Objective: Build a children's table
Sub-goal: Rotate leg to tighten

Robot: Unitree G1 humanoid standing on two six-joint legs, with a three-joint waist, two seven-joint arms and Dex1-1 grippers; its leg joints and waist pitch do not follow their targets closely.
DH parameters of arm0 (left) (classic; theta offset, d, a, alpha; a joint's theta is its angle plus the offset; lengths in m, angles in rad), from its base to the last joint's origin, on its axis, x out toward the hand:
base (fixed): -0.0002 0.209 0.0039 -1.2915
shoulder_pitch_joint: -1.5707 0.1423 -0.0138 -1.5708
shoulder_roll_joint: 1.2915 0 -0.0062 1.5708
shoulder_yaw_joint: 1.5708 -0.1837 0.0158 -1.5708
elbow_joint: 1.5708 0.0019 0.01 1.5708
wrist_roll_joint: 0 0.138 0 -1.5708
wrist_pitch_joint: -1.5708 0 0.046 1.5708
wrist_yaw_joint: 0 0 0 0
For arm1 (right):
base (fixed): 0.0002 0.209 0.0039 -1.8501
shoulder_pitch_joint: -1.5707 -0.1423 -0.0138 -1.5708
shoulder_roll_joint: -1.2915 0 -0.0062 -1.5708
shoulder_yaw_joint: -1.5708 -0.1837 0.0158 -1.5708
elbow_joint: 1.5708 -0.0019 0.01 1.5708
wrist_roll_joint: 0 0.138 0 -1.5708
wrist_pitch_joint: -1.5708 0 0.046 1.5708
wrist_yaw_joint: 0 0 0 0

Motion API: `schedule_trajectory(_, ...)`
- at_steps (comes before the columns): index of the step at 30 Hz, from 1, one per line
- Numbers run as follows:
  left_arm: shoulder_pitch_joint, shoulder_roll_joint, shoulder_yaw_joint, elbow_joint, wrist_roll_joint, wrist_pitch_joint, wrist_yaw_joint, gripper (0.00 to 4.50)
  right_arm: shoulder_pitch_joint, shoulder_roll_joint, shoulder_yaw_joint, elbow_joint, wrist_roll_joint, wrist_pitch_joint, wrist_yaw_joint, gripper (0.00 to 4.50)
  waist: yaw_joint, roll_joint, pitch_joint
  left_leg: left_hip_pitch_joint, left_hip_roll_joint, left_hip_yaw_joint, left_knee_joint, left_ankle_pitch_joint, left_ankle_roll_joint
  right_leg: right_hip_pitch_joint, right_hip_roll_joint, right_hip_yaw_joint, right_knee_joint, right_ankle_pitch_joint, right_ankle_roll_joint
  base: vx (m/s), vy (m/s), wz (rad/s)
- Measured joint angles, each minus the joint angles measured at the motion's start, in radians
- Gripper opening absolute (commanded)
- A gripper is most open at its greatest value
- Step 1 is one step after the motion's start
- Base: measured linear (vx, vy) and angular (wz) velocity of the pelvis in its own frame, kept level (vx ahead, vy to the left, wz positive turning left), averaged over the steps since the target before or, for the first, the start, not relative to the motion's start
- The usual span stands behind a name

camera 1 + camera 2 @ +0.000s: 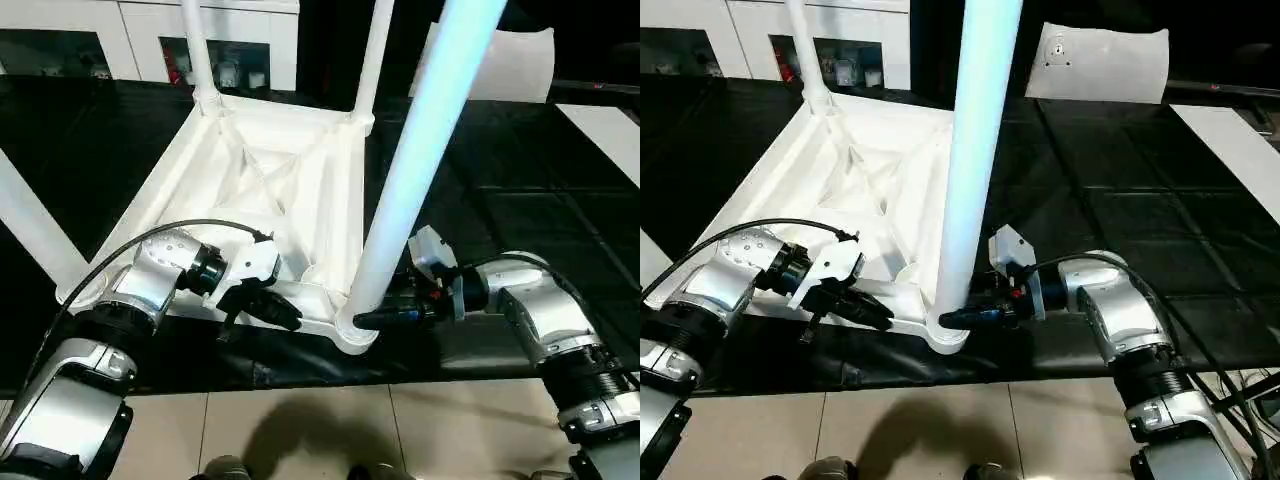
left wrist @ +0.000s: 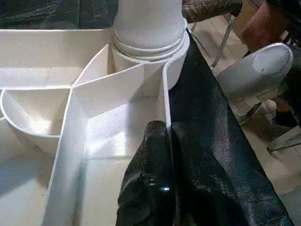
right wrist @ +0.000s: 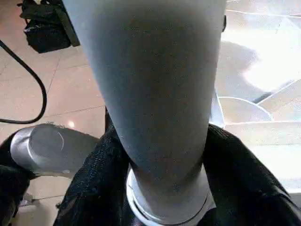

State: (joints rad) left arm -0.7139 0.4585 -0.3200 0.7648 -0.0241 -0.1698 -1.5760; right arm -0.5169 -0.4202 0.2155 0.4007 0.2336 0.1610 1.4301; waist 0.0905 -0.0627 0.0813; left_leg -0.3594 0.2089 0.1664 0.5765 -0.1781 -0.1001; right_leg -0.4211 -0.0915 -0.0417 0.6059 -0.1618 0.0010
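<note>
The white tabletop (image 1: 270, 190) lies upside down on the black-covered bench (image 1: 500, 190), ribbed underside up, filling the middle of the head views from about nine o'clock round to the centre. Four white legs stand in its corner sockets: the near-right leg (image 1: 420, 150) rises from the corner at about six o'clock and leans up toward one o'clock; two more, the far-left leg (image 1: 195, 45) and the far-right leg (image 1: 373, 55), stand at the twelve o'clock end; the near-left leg (image 1: 30, 225) slants off at nine o'clock. The left gripper (image 1: 268, 308) sits at seven o'clock of the tabletop, its black fingers pressed together on the thin near rim wall (image 2: 165, 101) of the tabletop, one finger on each side of it, just beside the near-right socket. The right gripper (image 1: 375, 318) reaches in from four o'clock, and its two black fingers (image 3: 94, 174) lie one on each side of the base of the near-right leg, right above the socket collar, touching the tube. At one o'clock a curved white panel (image 1: 1100, 62) with a small hole stands upright at the bench's far edge. A white cabinet (image 1: 150, 35) with glass doors stands along the eleven o'clock edge. No brand, label or writing can be read on any of these things.
</note>
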Motion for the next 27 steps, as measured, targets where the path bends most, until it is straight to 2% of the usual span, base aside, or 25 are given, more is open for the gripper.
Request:
schedule_trajectory(7,-0.004,-0.001,0.0,0.009,-0.001,0.0,-0.004,0.0,0.009,0.005,-0.003,-0.012,0.004,0.013,-0.006,1.94,0.001,0.0,0.0,0.001,0.0,0.0,0.0,0.0,0.0,0.0,0.0,0.0,0.001,0.0,0.0,0.0,0.0,0.0)
schedule_trajectory(13,0.006,-0.015,0.012,-0.026,0.013,0.087,0.074,0.0,0.108,0.046,-0.053,-0.169,0.021,0.19,-0.185,1.93,0.002,0.001,0.0,0.006,0.0,0.0,0.0,0.0,0.0,0.003,0.0,0.001,0.002,-0.001,0.001,0.0,0.0,0.0)
schedule_trajectory(17,0.038,-0.038,0.041,-0.08,0.028,0.193,0.183,0.0,0.168,0.116,-0.109,-0.236,0.0,0.244,-0.371,1.93,-0.008,0.002,-0.001,0.01,0.0,0.0,-0.001,0.001,-0.002,0.007,0.0,0.001,0.002,-0.005,0.008,0.0,0.0,0.0)
schedule_trajectory(19,0.051,-0.074,0.069,-0.097,0.047,0.252,0.277,0.0,0.181,0.196,-0.158,-0.241,-0.026,0.266,-0.517,1.93,-0.026,0.005,-0.002,0.01,-0.001,-0.001,0.0,0.001,-0.002,0.007,0.0,0.001,0.001,-0.006,0.009,0.0,0.0,0.0)
schedule_trajectory(21,0.05,-0.124,0.078,-0.105,0.06,0.299,0.362,0.0,0.177,0.23,-0.185,-0.241,-0.05,0.276,-0.634,1.93,-0.044,0.011,-0.004,0.01,-0.001,-0.004,-0.001,0.001,-0.002,0.007,-0.001,-0.002,-0.009,-0.006,0.009,0.0,0.0,0.0)
schedule_trajectory(23,0.049,-0.184,0.094,-0.104,0.062,0.344,0.466,0.0,0.165,0.285,-0.222,-0.239,-0.087,0.296,-0.765,1.93,-0.058,0.011,-0.004,0.007,-0.002,-0.008,-0.004,0.001,-0.002,0.007,0.0,-0.004,-0.02,-0.006,0.009,0.0,0.0,0.0)
schedule_trajectory(27,0.028,-0.257,0.109,-0.084,0.083,0.384,0.611,0.0,0.119,0.363,-0.257,-0.202,-0.132,0.309,-0.966,1.93,-0.067,0.012,-0.003,0.006,-0.004,-0.009,-0.006,0.001,-0.002,0.006,-0.001,-0.003,-0.031,-0.006,0.009,0.0,0.0,0.0)
